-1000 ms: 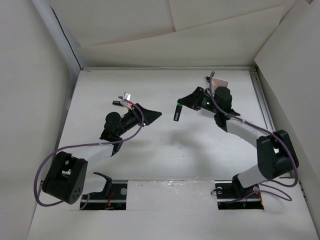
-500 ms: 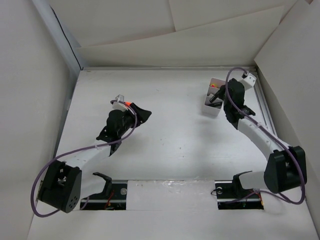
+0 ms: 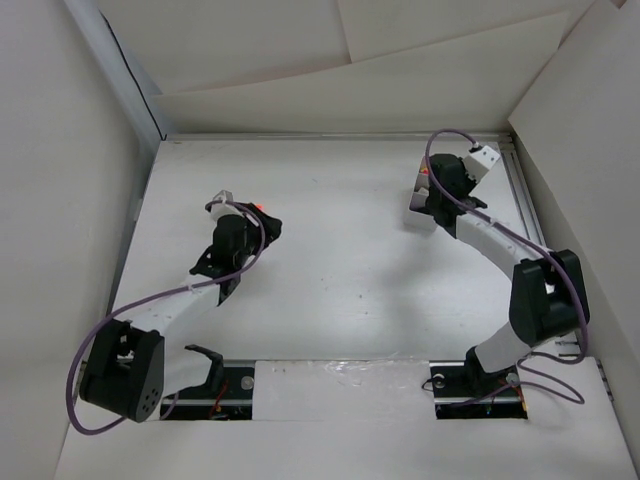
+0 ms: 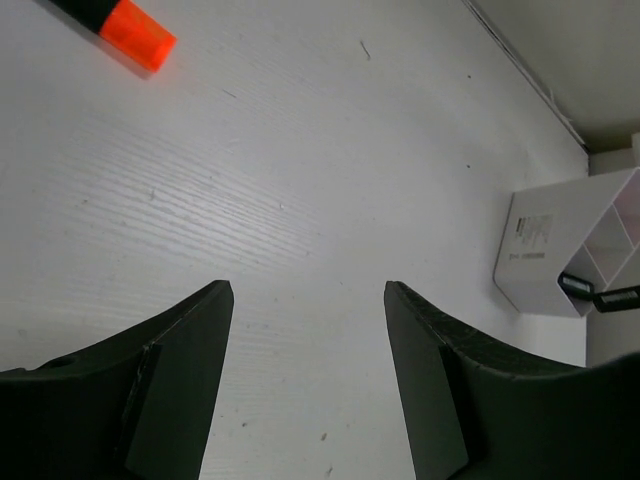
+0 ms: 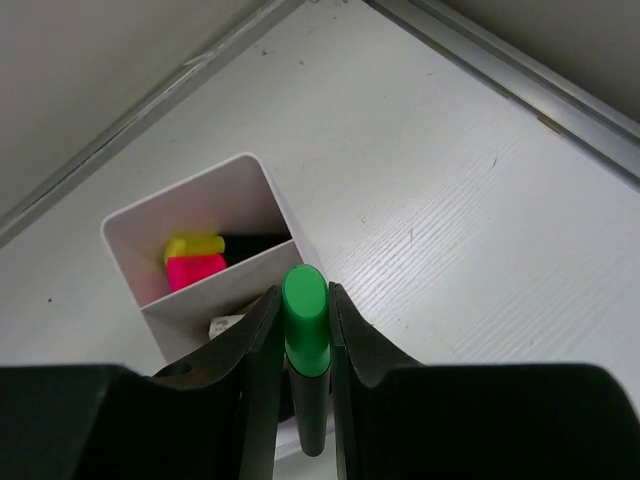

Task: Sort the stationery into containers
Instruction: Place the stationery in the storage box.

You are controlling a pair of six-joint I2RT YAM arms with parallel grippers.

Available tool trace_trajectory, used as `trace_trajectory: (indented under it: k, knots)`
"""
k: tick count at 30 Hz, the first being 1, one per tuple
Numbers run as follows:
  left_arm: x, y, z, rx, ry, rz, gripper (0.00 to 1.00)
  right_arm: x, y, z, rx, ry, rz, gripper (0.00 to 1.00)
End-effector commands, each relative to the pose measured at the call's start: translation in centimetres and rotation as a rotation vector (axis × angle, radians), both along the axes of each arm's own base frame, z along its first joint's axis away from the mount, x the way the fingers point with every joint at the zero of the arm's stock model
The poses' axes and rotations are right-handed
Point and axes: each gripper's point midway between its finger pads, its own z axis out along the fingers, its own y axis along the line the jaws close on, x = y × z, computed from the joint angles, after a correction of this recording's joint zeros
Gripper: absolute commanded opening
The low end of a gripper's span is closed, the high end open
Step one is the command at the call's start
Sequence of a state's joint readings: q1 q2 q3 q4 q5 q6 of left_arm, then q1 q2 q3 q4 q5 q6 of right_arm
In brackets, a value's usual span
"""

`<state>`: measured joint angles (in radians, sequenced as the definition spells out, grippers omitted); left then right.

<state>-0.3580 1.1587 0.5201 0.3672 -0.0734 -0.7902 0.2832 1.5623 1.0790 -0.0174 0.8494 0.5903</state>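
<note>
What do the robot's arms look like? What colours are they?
The left arm and right arm are both made of white tube-shaped links with chunky black joints. A thin purple cable loops along each arm. The left end effector and right end effector each have two black fingers with smooth, curved sides.

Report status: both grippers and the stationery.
Left gripper open, empty. Right gripper shut on green-capped black marker, by white plastic compartment box. Orange-capped marker loose ahead of left gripper.
</note>
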Motion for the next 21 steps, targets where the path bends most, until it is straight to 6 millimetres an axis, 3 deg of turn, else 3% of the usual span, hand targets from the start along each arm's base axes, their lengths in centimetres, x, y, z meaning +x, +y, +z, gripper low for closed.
trace_trajectory:
  k: [1, 2, 9, 17, 21]
  knots:
    - [1.8, 1.7, 0.7, 0.048, -0.004, 0.111, 0.58, 0.9, 0.4, 1.4, -0.023, -0.031, -0.024, 0.05]
    - [2.2, 1.9, 1.0, 0.049, 0.001, 0.133, 0.58, 1.0, 0.5, 1.3, -0.025, -0.025, -0.024, 0.05]
    - [3.1, 3.3, -1.6, 0.103, 0.098, 0.236, 0.57, 1.8, 1.6, -0.4, -0.038, 0.012, -0.004, 0.13]
    - [4.9, 5.5, -3.3, 0.100, 0.152, 0.323, 0.57, 1.8, 2.1, -0.2, -0.038, 0.013, 0.007, 0.37]
    - [5.1, 6.9, -4.7, 0.051, 0.199, 0.333, 0.57, 1.8, 2.8, 0.1, -0.027, 0.007, 0.032, 0.41]
